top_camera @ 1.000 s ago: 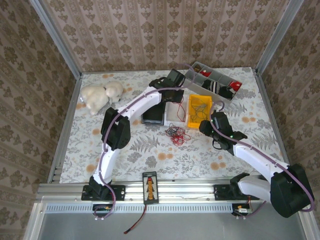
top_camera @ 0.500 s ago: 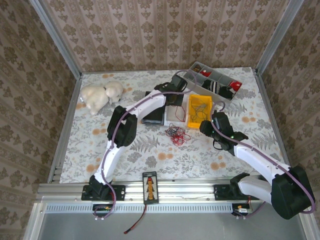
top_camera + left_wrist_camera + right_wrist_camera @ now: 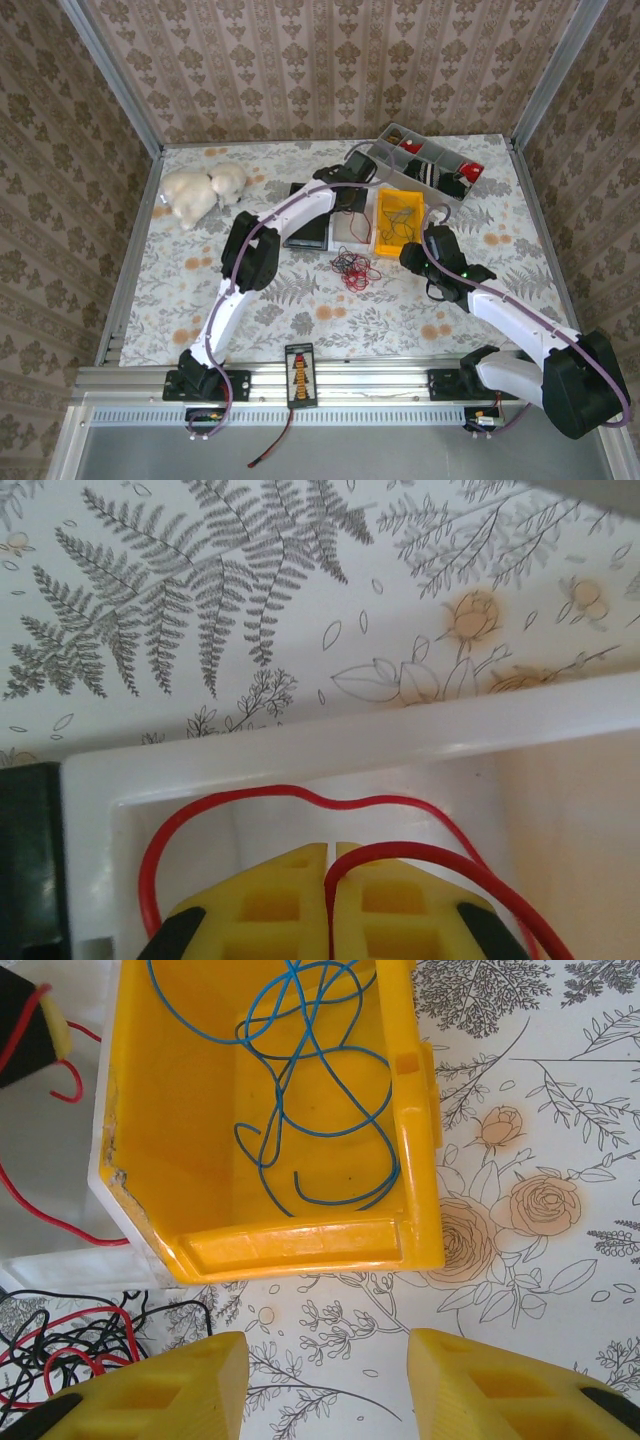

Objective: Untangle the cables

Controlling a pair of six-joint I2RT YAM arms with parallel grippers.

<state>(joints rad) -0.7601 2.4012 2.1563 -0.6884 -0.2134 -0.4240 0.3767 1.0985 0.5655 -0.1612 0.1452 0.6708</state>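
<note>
Left tool, seemingly pinching a red cable, has edged over the white tray.

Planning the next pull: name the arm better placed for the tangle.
Right, likely: the right tool is open beside the cable tangle; the left tool is shut on a red wire.

We see a white surface printed with grey ferns and pale orange roses. The bin is bright yellow, and the blue cables show against it. The tray is white, with a red cable across it. The tangle is red and black. The left hand and right hand are yellow with black trim. The walls bear a brown damask; the plush is cream.
</note>
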